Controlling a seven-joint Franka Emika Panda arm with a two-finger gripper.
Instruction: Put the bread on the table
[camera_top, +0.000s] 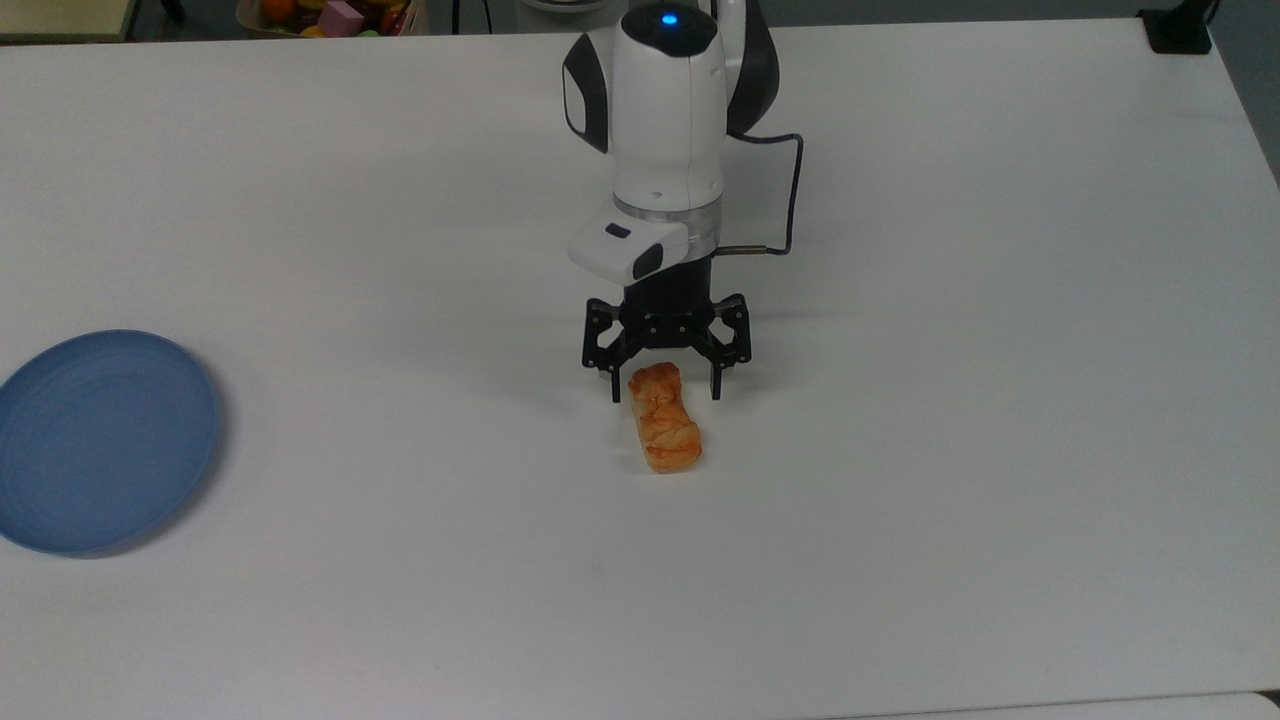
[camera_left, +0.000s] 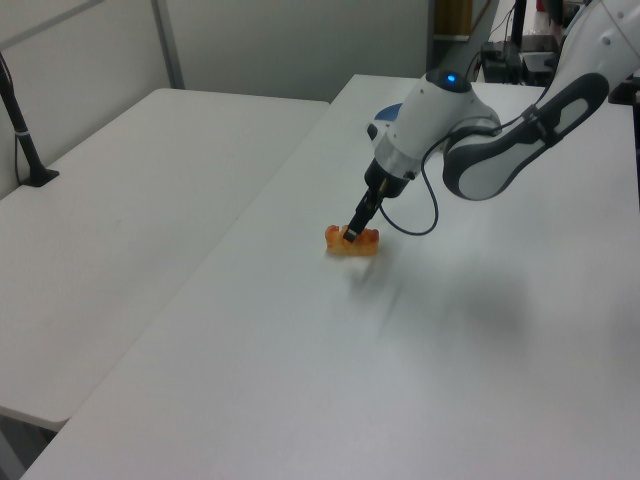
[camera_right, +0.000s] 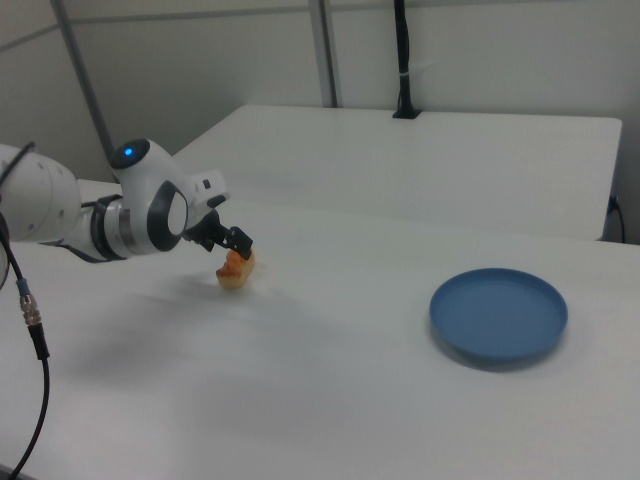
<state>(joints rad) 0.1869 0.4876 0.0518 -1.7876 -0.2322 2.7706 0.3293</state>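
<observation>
**Operator:** In the top view I have the black two-finger gripper (camera_top: 663, 385) spread wide, holding nothing. Its fingertips straddle the far end of the small golden-orange flaky bread roll (camera_top: 665, 418), which lies flat on the large white matte table (camera_top: 950, 400). The round blue plate (camera_top: 100, 440) sits well apart, at the top view's left edge.

**Observer:** So what worries you?

**Operator:** My guess: if I pull sideways instead of straight up, a fingertip could catch the crust and drag or roll the bread.

**Observer:** And the left view?

**Operator:** There the gripper (camera_left: 352, 231) hangs right over the bread (camera_left: 352, 243), and I can't tell whether a finger touches it. A sticky pad might lift the roll with it.

**Observer:** The right view?

**Operator:** The gripper (camera_right: 236, 243) sits just above the bread (camera_right: 235, 269), and the blue plate (camera_right: 498, 316) is far off at the right view's right. The roll looks settled, though a nudge could shift it.
</observation>
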